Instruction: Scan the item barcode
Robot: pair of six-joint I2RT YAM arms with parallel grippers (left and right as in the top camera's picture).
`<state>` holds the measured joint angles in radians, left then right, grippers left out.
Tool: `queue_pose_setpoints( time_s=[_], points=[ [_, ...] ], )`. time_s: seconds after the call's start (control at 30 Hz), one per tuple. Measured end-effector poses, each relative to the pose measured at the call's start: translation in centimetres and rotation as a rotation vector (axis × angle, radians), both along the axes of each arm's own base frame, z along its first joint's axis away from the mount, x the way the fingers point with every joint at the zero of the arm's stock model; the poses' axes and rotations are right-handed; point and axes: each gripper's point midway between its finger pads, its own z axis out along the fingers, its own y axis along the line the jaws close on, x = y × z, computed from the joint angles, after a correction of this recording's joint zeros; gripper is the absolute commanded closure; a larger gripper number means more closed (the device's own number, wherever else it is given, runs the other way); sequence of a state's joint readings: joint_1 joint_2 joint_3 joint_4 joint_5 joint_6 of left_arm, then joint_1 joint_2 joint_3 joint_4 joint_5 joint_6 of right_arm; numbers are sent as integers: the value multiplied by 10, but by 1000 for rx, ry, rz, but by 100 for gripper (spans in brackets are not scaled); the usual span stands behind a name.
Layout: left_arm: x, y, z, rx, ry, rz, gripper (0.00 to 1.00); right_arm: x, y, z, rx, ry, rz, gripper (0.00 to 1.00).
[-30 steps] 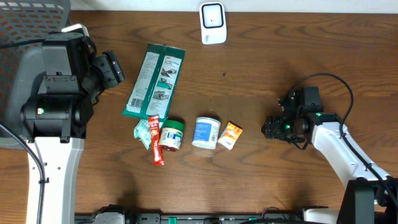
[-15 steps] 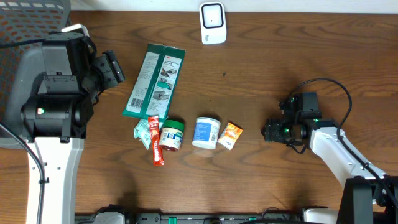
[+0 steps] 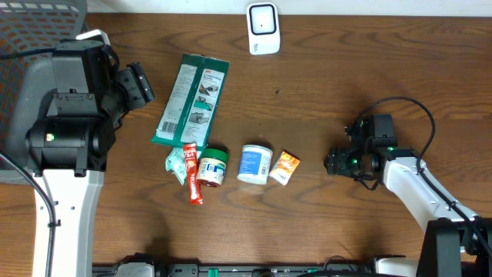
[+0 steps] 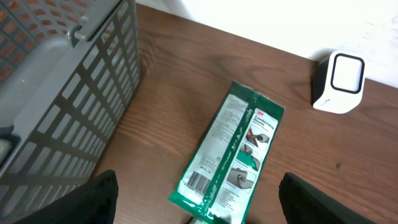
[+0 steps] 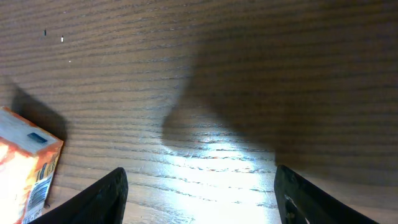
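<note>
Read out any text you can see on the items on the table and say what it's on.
"3M" in red, on the green packet.
Its other print and barcode digits: too small to read.
Labels too blurred to read: orange packet, white tub, green-lidded jar, red stick.

- 1 white scanner (image 3: 263, 28)
- 1 long green packet (image 3: 191, 100)
- 1 green-lidded jar (image 3: 212, 168)
- 1 white tub (image 3: 254, 163)
- 1 orange box (image 3: 285, 167)
- 1 red stick sachet (image 3: 193, 186)
- 1 pale green sachet (image 3: 175, 161)
- 1 grey basket (image 3: 38, 21)
</note>
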<state>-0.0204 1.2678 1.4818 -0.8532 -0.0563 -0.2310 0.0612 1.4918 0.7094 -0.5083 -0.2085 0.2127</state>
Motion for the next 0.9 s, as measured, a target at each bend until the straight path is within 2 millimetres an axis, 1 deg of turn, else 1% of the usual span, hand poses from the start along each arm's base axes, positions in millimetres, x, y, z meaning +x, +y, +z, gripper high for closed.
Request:
queue_pose_setpoints(
  time_s=[0.43,0.67,0.9],
  points=[
    [0,0,0,0,0,0,20,0,0,0,0,0,0,28],
    [0,0,0,0,0,0,20,-1,1,0,-1,4,2,30],
    [0,0,0,0,0,0,20,-4,17,-2,-47,1,40,27]
  ],
)
